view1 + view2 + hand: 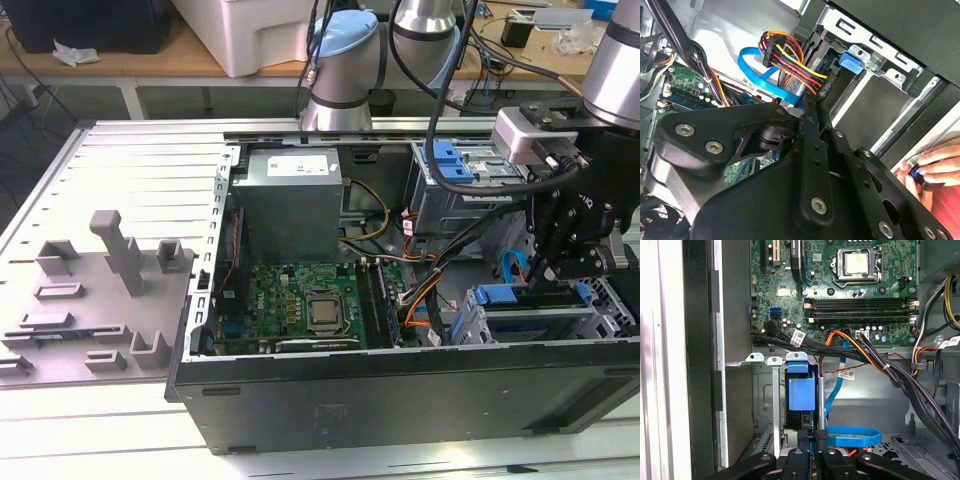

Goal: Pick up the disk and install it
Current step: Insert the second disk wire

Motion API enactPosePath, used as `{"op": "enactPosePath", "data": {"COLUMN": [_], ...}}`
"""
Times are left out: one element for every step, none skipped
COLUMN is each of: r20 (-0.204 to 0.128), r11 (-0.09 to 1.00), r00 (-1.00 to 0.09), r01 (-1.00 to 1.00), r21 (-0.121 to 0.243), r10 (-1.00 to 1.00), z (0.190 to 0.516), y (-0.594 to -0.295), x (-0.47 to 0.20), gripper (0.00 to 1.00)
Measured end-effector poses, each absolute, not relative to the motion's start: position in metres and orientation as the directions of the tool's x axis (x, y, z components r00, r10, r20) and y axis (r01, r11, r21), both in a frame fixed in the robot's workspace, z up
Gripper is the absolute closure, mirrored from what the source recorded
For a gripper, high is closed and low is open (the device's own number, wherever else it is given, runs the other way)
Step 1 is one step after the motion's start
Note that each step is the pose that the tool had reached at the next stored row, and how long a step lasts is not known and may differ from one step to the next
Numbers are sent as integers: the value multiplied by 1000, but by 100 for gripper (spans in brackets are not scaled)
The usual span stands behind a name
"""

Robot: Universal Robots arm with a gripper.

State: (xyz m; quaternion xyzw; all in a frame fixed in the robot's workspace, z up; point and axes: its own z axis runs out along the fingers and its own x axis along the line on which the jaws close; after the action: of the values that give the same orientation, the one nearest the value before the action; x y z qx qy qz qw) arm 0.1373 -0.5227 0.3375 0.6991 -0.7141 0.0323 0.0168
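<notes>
Where end effector [812, 440] reaches, disk [802, 390] sits edge-up in drive cage [771, 405].

Ext. cam high, angled on open PC case [400, 390]; both wrist cams close inside it.

In the exterior view the gripper [560, 262] covers only a small part of the disk [530, 296] in the drive cage [480, 325]. In the second wrist view a hand [935, 167] is cut off at the edge, and black linkage hides the fingers.
</notes>
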Motion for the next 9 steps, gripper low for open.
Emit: {"op": "enactPosePath", "data": {"r20": [69,69,69,69,69,69,69,69,69], "r11": [20,20,20,20,20,20,20,20,20], "r00": [-22,-22,-22,-22,-22,-22,-22,-22,-22], "r01": [-1000,-1000,-1000,-1000,-1000,-1000,-1000,-1000,-1000], "r21": [-22,-22,-22,-22,-23,-22,-23,-23,-22], "r10": [-997,-997,-997,-997,-997,-997,-997,-997,-997], "z": [337,337,337,337,337,337,337,337,337], "y": [-523,-523,-523,-523,-523,-523,-523,-523,-523], "x": [137,137,137,137,137,137,137,137,137], "gripper": [84,84,84,84,84,84,84,84,84]}}
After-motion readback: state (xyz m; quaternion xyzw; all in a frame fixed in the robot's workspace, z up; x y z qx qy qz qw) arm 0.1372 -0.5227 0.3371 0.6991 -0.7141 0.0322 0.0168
